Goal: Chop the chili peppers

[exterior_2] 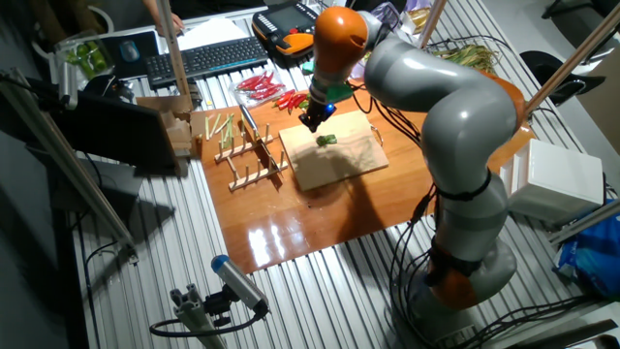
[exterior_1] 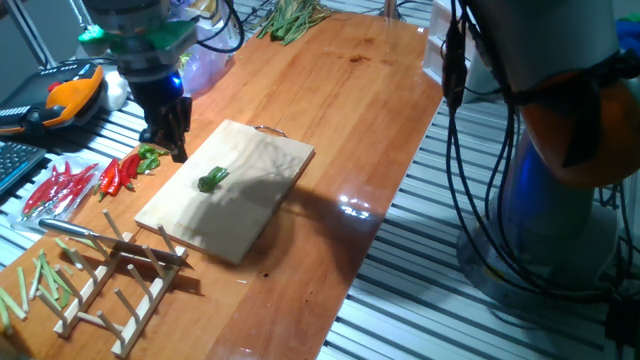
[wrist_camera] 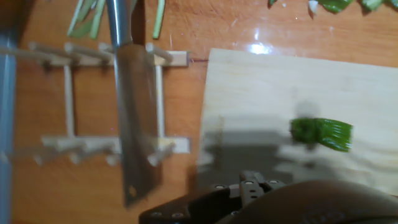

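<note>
One short, bright-green chili pepper (exterior_1: 212, 179) lies on the pale wooden cutting board (exterior_1: 250, 160), left of its middle. It also shows in the other fixed view as a chili pepper (exterior_2: 326, 140) and in the hand view as a blurred green chili pepper (wrist_camera: 321, 134) on the board (wrist_camera: 267, 87). My gripper (exterior_1: 168, 148) hangs well above the board's far-left edge, a little up and left of the pepper. Its black fingers are closed and hold nothing. From the other side my gripper (exterior_2: 310, 124) appears just beside the pepper.
A knife (exterior_1: 75, 230) (wrist_camera: 134, 124) rests across the wooden peg rack (exterior_1: 120, 280) in front of the board. Red chilies (exterior_1: 70, 185) and some green pieces (exterior_1: 148, 158) lie left of the board. Pale-green stalk strips (exterior_1: 30, 280) sit by the rack.
</note>
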